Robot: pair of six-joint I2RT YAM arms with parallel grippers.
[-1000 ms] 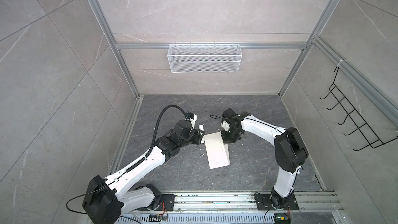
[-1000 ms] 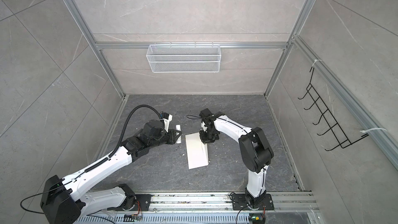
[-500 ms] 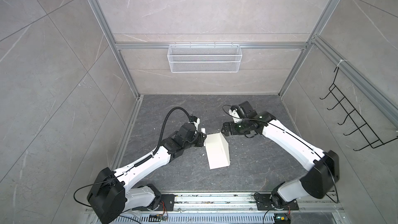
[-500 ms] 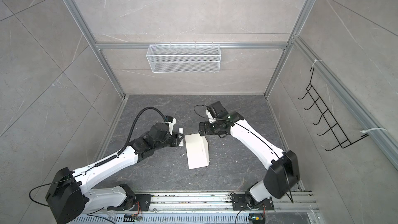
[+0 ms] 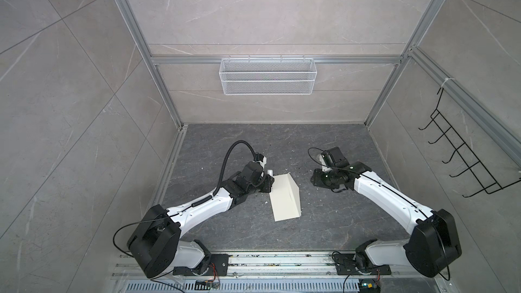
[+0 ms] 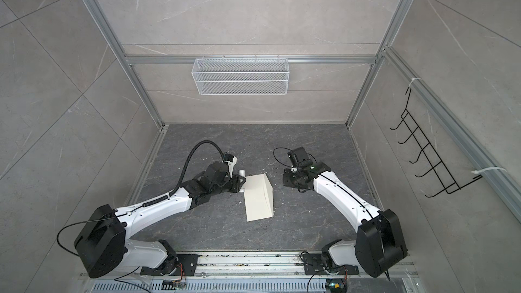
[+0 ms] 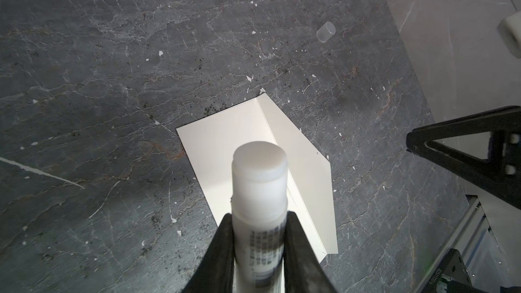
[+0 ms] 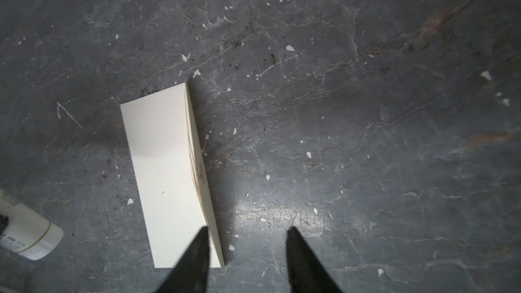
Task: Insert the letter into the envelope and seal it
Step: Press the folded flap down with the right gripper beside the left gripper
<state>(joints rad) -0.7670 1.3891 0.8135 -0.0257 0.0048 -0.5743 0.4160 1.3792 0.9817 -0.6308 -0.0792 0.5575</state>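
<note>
The envelope [image 5: 284, 201] lies on the surface [image 5: 324, 226] between the arms, its flap [image 7: 298, 164] half raised and unsealed. No tan letter shows; it is probably inside, though I can't see in. The left claw [image 7: 259, 215] clamps an uncapped glue stick [image 7: 259, 170] by the envelope's left edge. The right claw [image 8: 248, 231] hangs spread and empty. Gluing and pressing shut remain.

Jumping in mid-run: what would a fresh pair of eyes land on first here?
The cream-white envelope lies mid-way across the dark stone table, its long flap half raised. Next comes the uncapped glue stick, clamped in the left claw at the envelope's far end. The right claw hangs open and empty off the flap side.
</note>
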